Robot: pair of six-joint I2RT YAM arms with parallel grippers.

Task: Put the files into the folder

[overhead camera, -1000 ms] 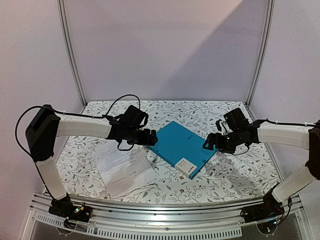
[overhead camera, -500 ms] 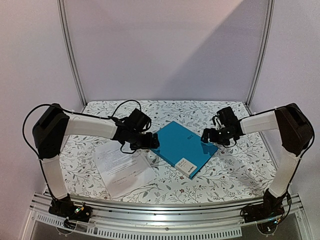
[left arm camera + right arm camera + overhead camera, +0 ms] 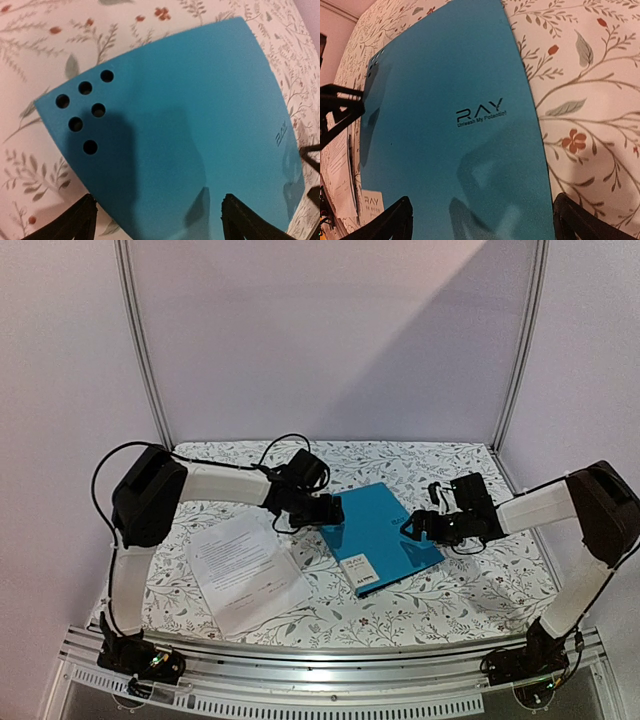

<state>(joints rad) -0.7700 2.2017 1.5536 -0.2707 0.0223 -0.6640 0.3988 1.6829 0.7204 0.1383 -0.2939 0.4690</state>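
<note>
Evidently spread, left claw (image 3: 335, 512) and right claw (image 3: 408, 529) flank the flat, matte teal rectangular folder (image 3: 384, 537).

At frame centre the left gripper (image 3: 335, 512) and the right gripper (image 3: 411, 527) crowd the folder (image 3: 385, 532) at both side edges; the files (image 3: 245, 570) cover the lower left; bare table (image 3: 485, 585) shows at lower right.

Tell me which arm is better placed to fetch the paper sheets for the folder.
Left, probably. The sheets lie left of the closed folder, nearer the left gripper; the right gripper sits at the folder's opposite edge and would have to cross it.
</note>
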